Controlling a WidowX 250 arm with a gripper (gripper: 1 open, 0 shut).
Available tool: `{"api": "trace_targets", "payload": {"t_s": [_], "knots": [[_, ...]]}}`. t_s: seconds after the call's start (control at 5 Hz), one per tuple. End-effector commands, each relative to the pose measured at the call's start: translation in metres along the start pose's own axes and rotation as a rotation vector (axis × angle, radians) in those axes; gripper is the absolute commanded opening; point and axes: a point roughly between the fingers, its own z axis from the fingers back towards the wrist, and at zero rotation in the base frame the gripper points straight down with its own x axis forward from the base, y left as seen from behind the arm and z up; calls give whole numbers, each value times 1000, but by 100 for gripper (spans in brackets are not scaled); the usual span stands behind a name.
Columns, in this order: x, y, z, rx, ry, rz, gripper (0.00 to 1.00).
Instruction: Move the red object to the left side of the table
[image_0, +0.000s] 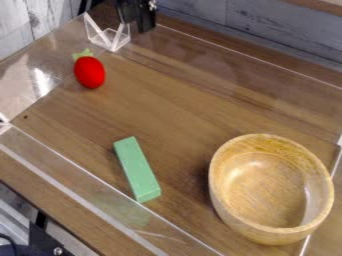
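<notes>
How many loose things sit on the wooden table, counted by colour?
Red: 1, the small red strawberry-like toy
Green: 1, the green rectangular block
Light wood: 1, the round wooden bowl
Total: 3

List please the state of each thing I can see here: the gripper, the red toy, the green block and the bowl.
gripper: open, holds nothing, at the far edge, apart from the red object.
red object: rests on the table, near its far left corner, not gripped.
green block: lies flat near the front wall.
wooden bowl: upright, empty, at the right.
</notes>
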Motion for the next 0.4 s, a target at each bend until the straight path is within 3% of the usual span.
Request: {"api": "trace_targets", "payload": {"t_s": [0.0, 0.2], "knots": [[-14, 20, 17, -21, 22, -110, 100], [-17, 38, 6, 7, -16, -200, 100]]}}
